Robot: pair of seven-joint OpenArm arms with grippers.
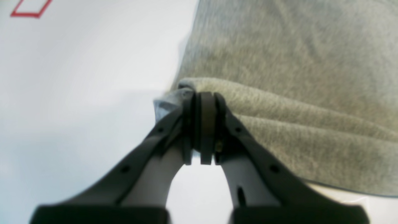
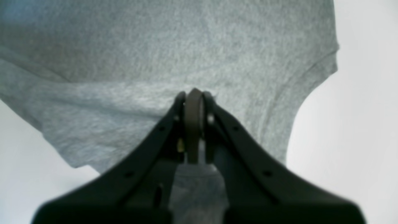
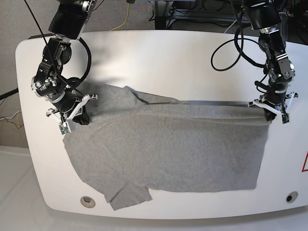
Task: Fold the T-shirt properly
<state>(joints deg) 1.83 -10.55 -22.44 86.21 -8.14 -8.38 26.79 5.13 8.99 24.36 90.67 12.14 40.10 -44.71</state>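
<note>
Grey T-shirt [image 3: 168,149] is spread across the white table [image 3: 159,57], top edge partly doubled over. Left claw [image 1: 202,102] is clamped on a bunched fold at one end, right claw [image 2: 193,96] is pinching fabric at the other end.

base overhead, wrist views close on T-shirt [image 3: 168,149]

Heather-grey T-shirt [image 3: 168,149], plain soft knit, no print showing. Spread broad across the white desk [image 3: 159,57], filling the centre of the base view. Far edge doubled over into a straight fold from 10 o'clock to 3 o'clock. One short sleeve lying flat toward 7 o'clock, near the desk rim. Light wrinkles and a raised ridge at 10 o'clock.
</note>
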